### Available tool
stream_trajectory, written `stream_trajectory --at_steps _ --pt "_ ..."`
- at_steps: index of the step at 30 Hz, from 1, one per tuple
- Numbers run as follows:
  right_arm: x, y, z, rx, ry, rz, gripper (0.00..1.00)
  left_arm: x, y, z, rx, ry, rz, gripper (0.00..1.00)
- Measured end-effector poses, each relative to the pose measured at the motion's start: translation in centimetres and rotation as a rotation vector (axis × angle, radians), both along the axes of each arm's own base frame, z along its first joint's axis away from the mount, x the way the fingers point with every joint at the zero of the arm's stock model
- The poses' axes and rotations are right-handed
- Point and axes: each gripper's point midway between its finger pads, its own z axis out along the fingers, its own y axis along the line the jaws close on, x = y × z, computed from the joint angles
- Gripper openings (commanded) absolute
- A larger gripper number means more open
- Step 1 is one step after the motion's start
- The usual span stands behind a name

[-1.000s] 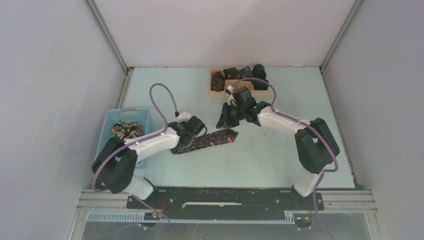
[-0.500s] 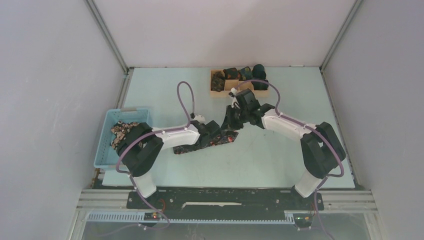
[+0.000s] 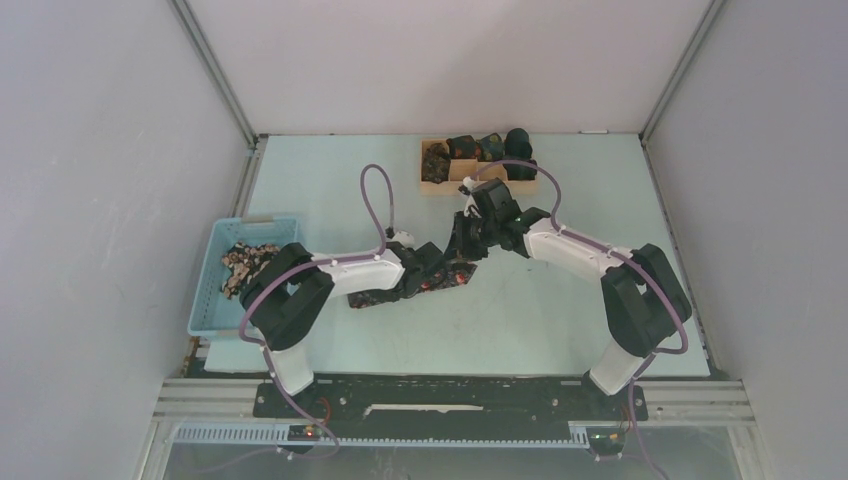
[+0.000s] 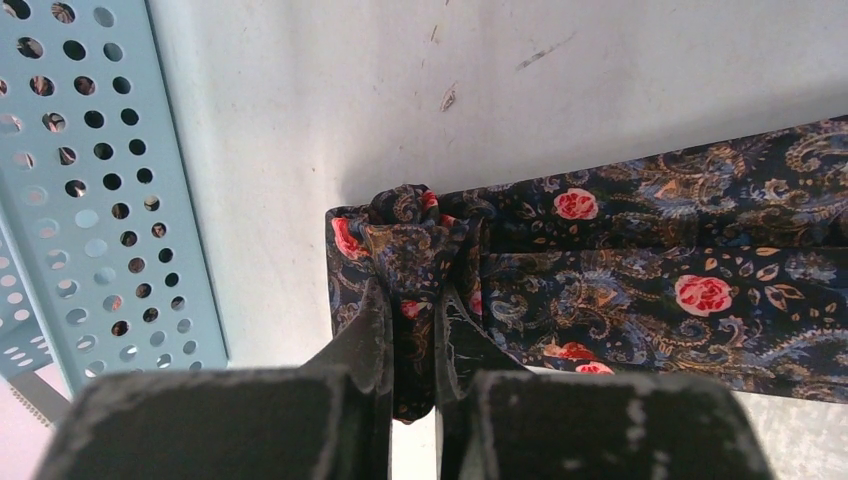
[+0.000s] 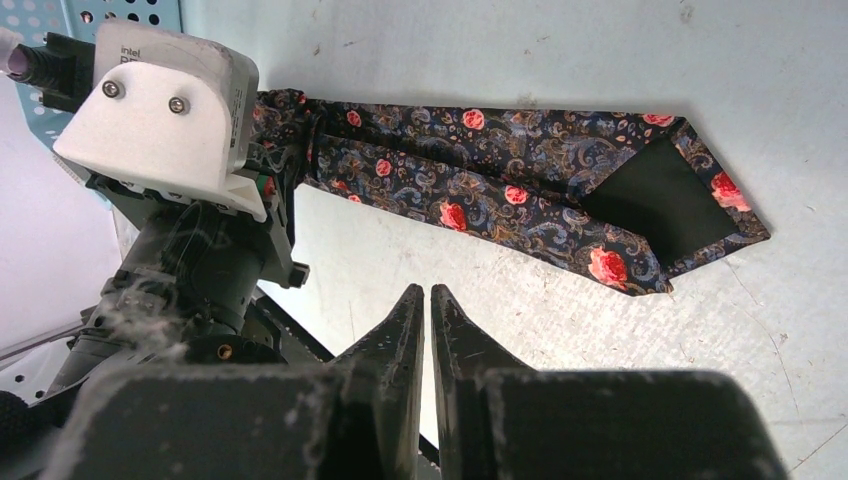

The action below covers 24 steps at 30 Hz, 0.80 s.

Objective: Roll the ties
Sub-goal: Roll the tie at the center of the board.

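Note:
A dark floral tie [image 3: 452,277] lies folded flat on the table in front of the arms. My left gripper [image 3: 428,272] is shut on a bunched fold of the tie [image 4: 600,250] at its folded end, with the fabric pinched between the fingertips [image 4: 417,290]. My right gripper [image 3: 462,248] is shut and empty, hovering just above the table beside the tie's wide pointed end [image 5: 690,200]. The rest of the tie [image 5: 480,175] stretches toward the right gripper.
A light-blue perforated basket [image 3: 213,262] with more ties [image 3: 250,260] stands at the left, and shows in the left wrist view [image 4: 110,200]. A wooden divided tray [image 3: 437,185] with rolled ties [image 3: 490,145] stands at the back.
My left gripper has moved right along the tie toward the right gripper, still on the tie. The right gripper has shifted slightly right toward the tie's wide end.

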Motion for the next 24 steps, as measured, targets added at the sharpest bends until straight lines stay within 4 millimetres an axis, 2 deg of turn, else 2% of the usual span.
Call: stream_trajectory --at_steps 12,24 --pt "0.0 0.0 0.2 0.003 -0.004 0.000 0.10 0.1 -0.4 -0.4 -0.013 0.010 -0.016 0.29" --pt "0.1 0.1 0.3 0.008 -0.009 0.000 0.10 0.0 -1.4 -0.2 -0.105 -0.003 -0.023 0.44"
